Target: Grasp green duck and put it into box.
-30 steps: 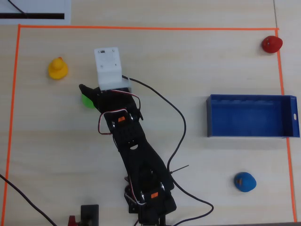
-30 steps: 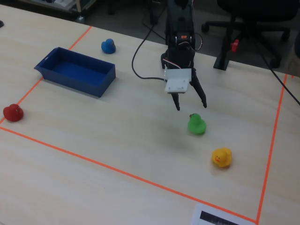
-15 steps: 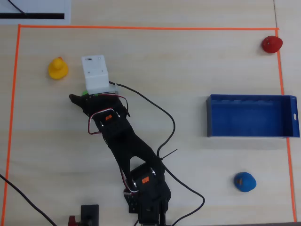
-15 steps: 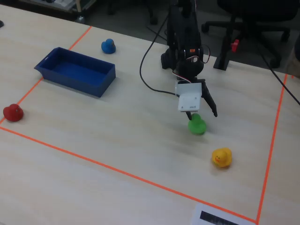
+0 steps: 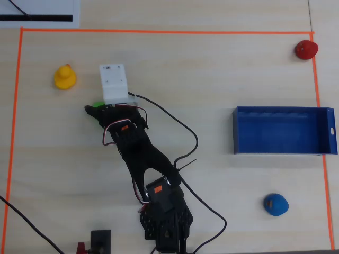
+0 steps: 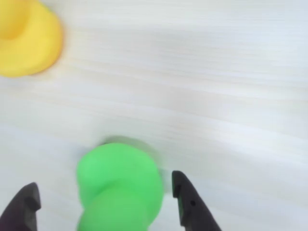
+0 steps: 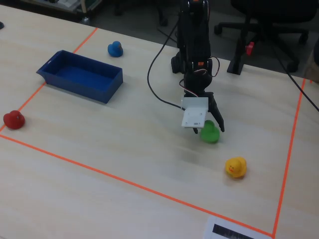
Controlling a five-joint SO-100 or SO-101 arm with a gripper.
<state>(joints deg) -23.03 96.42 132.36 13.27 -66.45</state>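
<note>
Tool [image 6: 103,202]: apart — one finger on each side of the green duck [image 6: 120,190].
Tip: squeeze its middle — gently.

Setting reads as an office or lab room used as a robot test bench — a pale wood-grain table [image 7: 99,199] with a work area marked off in orange tape [image 7: 124,181], and a printed white sheet [image 7: 234,230] lying just outside the tape at 5 o'clock in the fixed view. Beyond the table's far edge, at 12 to 1 o'clock, stands a black swivel chair [image 7: 269,15] on a dark floor — office furniture.
</note>
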